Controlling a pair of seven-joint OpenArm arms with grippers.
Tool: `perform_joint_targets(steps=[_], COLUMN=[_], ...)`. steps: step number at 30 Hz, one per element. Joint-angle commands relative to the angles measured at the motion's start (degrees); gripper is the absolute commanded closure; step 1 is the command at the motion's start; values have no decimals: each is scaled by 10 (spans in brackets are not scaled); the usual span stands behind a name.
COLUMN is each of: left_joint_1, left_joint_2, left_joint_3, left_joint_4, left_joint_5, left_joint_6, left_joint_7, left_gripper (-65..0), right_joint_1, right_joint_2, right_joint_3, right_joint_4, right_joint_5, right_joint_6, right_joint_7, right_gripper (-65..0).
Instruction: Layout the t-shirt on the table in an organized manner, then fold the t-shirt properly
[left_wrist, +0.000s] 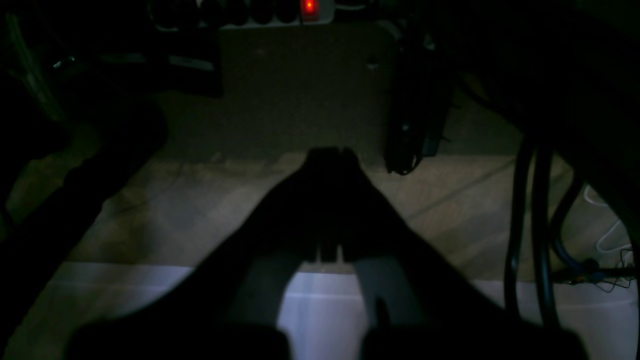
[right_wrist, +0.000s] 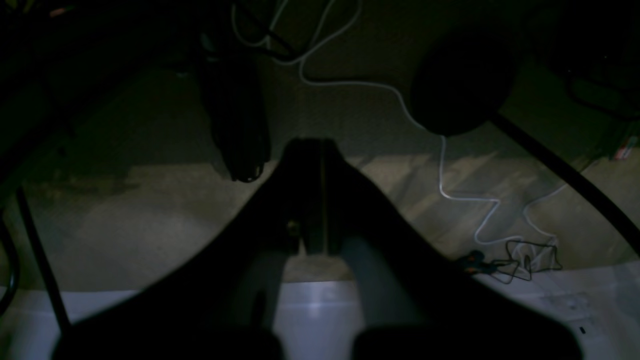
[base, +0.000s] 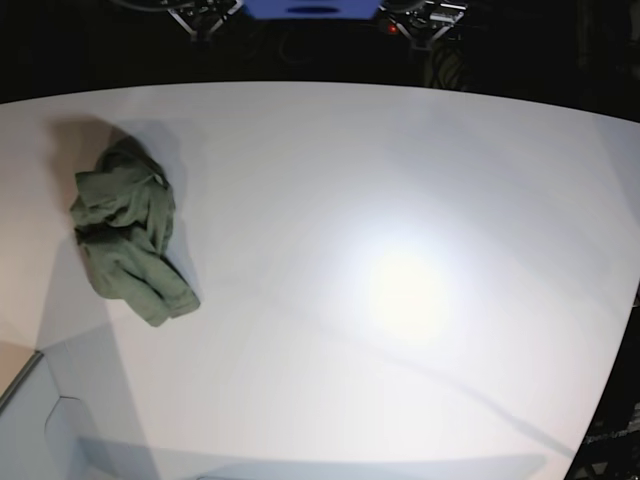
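The olive-green t-shirt (base: 128, 232) lies crumpled in a heap near the left side of the white table (base: 400, 180), with nothing touching it. Both grippers appear at the top edge of the base view. In the left wrist view my left gripper (left_wrist: 332, 152) is a dark shape with its fingers pressed together and nothing between them, pointing out over the floor past a strip of table (left_wrist: 120, 282). My right gripper (right_wrist: 312, 145) stands the same way in the right wrist view, shut and holding nothing, above the table's edge (right_wrist: 575, 292). The t-shirt shows in neither wrist view.
A power strip with a lit red switch (left_wrist: 310, 6) lies on the dim floor ahead of the left gripper, and black cables (left_wrist: 525, 225) hang at the right. A white cable (right_wrist: 440, 165) snakes over the floor. A bright glare (base: 405, 285) marks the table.
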Motion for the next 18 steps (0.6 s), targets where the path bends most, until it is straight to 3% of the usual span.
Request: perform_joint_targets(steps=[1, 12, 18], left_joint_1=[3, 13, 83], left_joint_2=[-2, -3, -21], left_joint_3=[0, 0, -1], left_joint_4=[1, 2, 113], left_joint_5=[-1, -1, -1], left_joint_6=[6, 6, 6], left_joint_7=[0, -1, -1], left_gripper=[-2, -2, -2], right_joint_1=[-3, -14, -66], right_joint_2=[2, 9, 17], right_joint_3=[-1, 1, 2], right_joint_4=[1, 2, 70], right_joint_5=[2, 2, 2], right_joint_6=[9, 9, 9], right_joint_7=[0, 4, 8], right_gripper=[0, 0, 0])
